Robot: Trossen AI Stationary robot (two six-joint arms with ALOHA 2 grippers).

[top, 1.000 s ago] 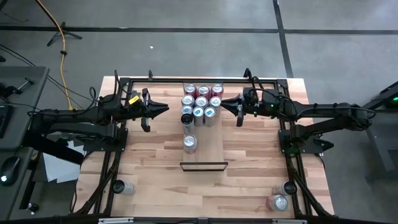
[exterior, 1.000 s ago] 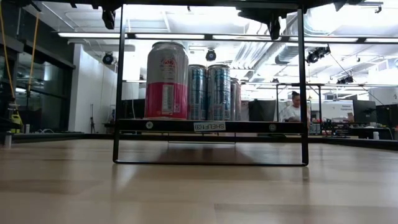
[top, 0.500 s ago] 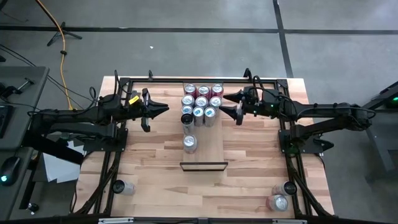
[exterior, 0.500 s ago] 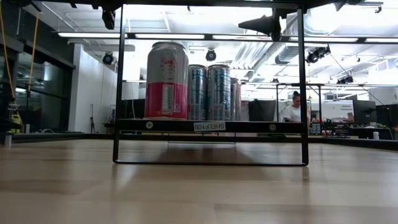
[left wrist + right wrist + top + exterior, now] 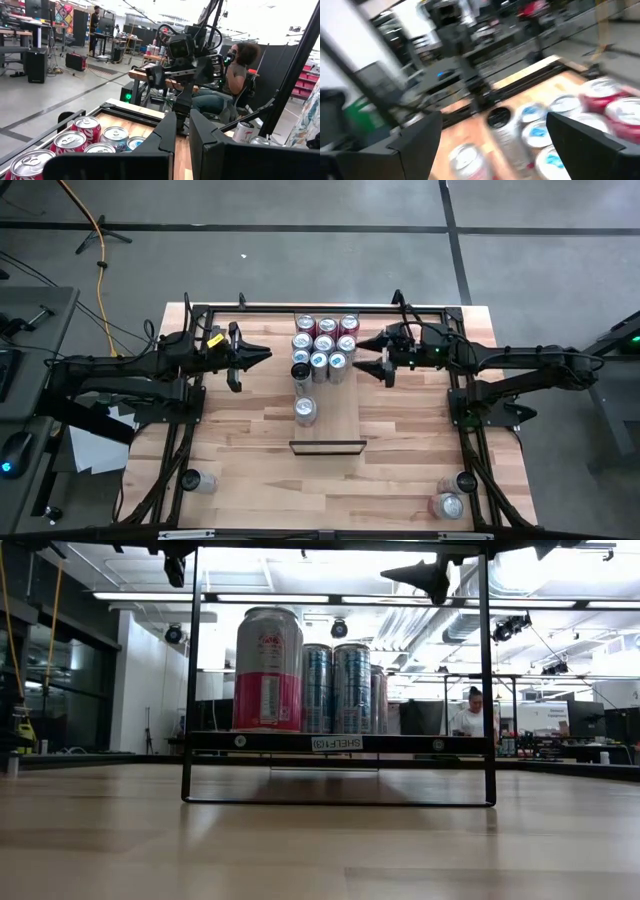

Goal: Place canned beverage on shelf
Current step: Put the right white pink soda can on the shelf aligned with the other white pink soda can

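Beside the cans massed on the shelf (image 5: pixel 343 412), the right gripper (image 5: pixel 374 353) has spread its jaws within a second, empty; loose cans (image 5: pixel 452 494) await at the table's near corner.

A striped butcher-block tabletop (image 5: pixel 240 430) stands on a grey floor (image 5: pixel 300 240) crossed by dark lines. A yellow cable (image 5: pixel 98 230) trails over the floor beyond the tabletop's far left corner. Farther back in the room, a seated person (image 5: pixel 235 75) faces left, and another person (image 5: pixel 470 715) stands near desks.
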